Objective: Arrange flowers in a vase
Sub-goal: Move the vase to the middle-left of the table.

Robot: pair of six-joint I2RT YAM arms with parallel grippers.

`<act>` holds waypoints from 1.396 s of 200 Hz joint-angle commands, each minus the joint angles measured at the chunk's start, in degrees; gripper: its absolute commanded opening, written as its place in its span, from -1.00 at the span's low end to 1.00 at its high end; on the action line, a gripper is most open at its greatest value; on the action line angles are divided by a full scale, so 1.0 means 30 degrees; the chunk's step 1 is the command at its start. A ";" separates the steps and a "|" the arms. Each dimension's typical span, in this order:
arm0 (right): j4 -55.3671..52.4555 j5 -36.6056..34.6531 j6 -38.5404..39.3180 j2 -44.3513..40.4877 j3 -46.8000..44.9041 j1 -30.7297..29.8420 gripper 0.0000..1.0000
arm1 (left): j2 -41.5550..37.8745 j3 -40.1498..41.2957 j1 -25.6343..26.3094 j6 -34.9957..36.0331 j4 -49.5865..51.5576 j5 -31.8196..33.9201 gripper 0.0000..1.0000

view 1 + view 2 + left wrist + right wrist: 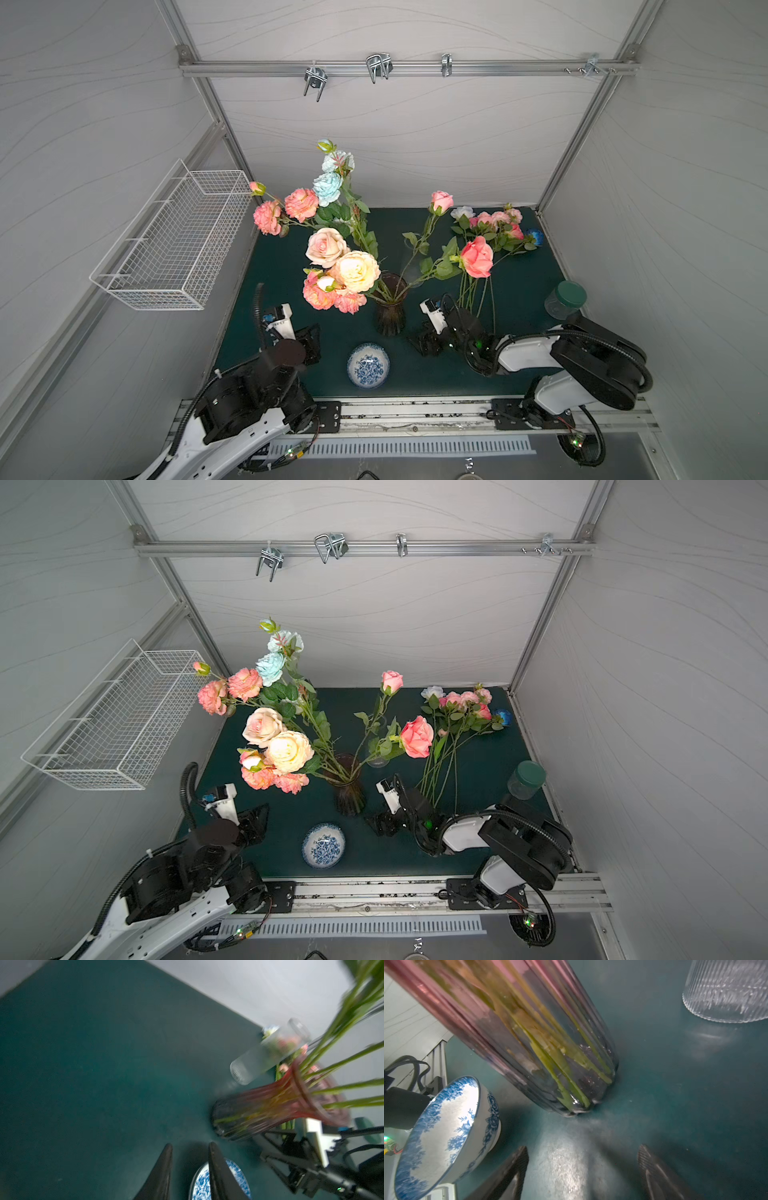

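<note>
Roughly halfway I'd say: plenty of flowers (356, 271) already stand in the vase (390, 318), a loose bunch (494, 226) lies on the mat (523, 282) right of the vase, and both claws near the vase are empty, left gripper (190, 1145) half-narrowed, right gripper (583, 1149) spread wide.

A robot test booth in a lab: plain grey wall panels (395, 137) in a silver metal frame (407, 67), two black-and-white robot arms (249, 390) bolted to a metal rail (415, 415).
</note>
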State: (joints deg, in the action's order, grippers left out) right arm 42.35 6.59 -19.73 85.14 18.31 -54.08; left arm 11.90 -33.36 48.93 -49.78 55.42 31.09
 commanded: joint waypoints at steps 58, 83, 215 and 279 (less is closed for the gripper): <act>0.2017 0.0971 0.0041 0.0468 0.0429 0.0392 0.76 | 0.4068 0.4259 -0.5115 -0.1729 -0.9442 -0.7830 0.17; 0.3166 0.1529 -0.0404 0.1635 0.0371 0.0537 0.76 | 0.6016 0.6487 -0.9291 -0.3358 -1.4473 -1.2553 0.08; 0.4299 0.1856 -0.0647 0.5108 0.2034 0.0069 0.62 | 1.6110 0.2772 -1.0185 -0.2863 -2.2221 -1.3440 0.40; 0.3853 0.1851 -0.0237 0.5833 0.2906 0.0216 0.51 | 1.7831 0.1181 -1.0274 -0.2187 -2.4068 -1.5938 0.48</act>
State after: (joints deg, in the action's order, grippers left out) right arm 53.52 12.08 -21.37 101.27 25.36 -53.54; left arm 63.59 -28.32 18.46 -57.10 -11.00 -12.32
